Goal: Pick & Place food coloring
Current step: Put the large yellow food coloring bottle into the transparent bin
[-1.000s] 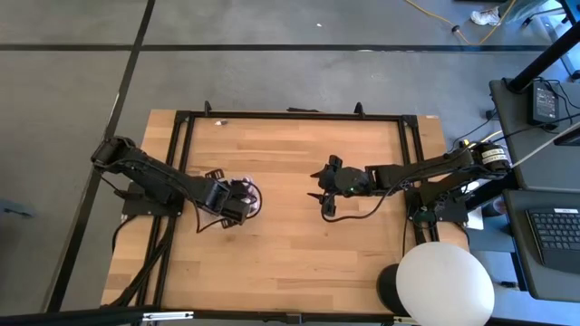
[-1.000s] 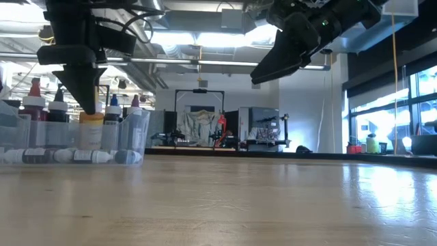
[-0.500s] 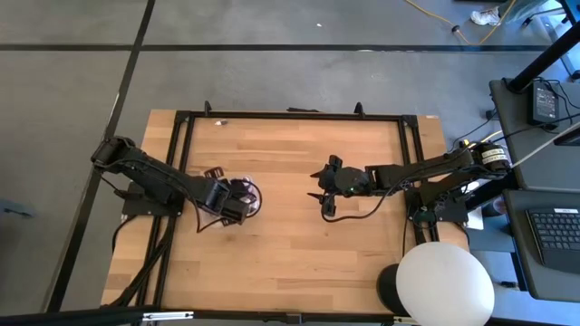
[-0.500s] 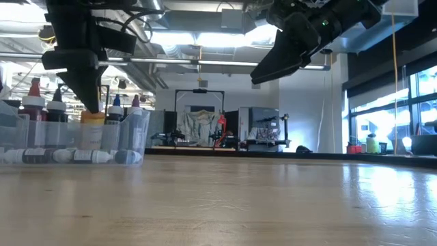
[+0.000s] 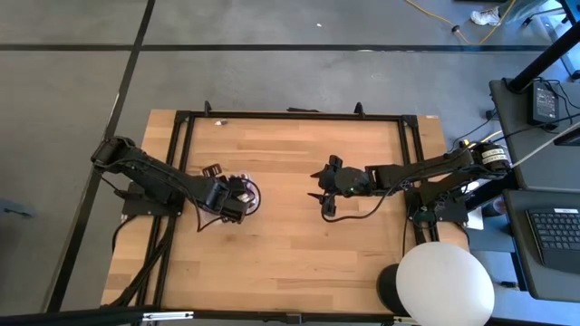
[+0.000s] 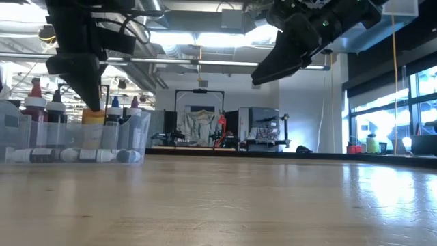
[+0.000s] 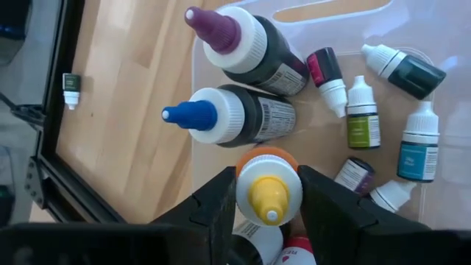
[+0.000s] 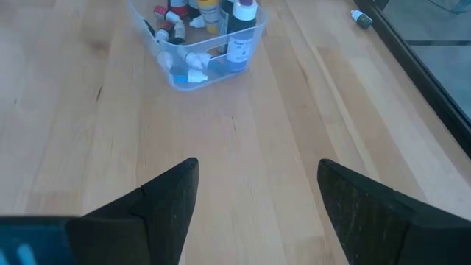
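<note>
Yellow-tipped and orange-collared, the upright food-coloring bottle stands in the clear plastic tray directly between the left gripper's fingers, clamped at its cap, its long axis vertical, while the open-jawed right gripper hovers well apart.

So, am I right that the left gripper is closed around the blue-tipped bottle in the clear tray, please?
Not quite: in the left wrist view the left gripper is closed around the yellow-tipped bottle, not the blue-tipped bottle, which stands free beside it. It is indeed in the clear tray.
</note>
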`<action>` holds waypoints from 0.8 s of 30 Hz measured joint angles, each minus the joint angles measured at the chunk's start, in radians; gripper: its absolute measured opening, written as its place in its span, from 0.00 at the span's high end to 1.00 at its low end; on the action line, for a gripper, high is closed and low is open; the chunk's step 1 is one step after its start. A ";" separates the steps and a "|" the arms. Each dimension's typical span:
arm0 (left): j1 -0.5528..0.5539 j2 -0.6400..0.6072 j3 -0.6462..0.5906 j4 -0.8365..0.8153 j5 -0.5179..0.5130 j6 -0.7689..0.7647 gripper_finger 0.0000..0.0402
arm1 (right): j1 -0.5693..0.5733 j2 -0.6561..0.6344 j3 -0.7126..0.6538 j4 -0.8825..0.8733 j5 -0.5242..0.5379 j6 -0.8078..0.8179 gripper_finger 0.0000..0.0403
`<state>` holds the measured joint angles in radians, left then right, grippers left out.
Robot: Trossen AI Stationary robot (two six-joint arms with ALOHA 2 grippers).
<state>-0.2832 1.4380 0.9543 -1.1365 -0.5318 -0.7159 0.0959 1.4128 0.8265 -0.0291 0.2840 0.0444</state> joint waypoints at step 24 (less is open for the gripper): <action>0.003 0.000 0.000 -0.001 0.027 0.009 0.55 | 0.000 0.000 0.000 -0.001 0.000 0.000 0.31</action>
<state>-0.2805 1.4380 0.9543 -1.1374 -0.5049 -0.7068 0.0959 1.4128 0.8265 -0.0299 0.2840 0.0444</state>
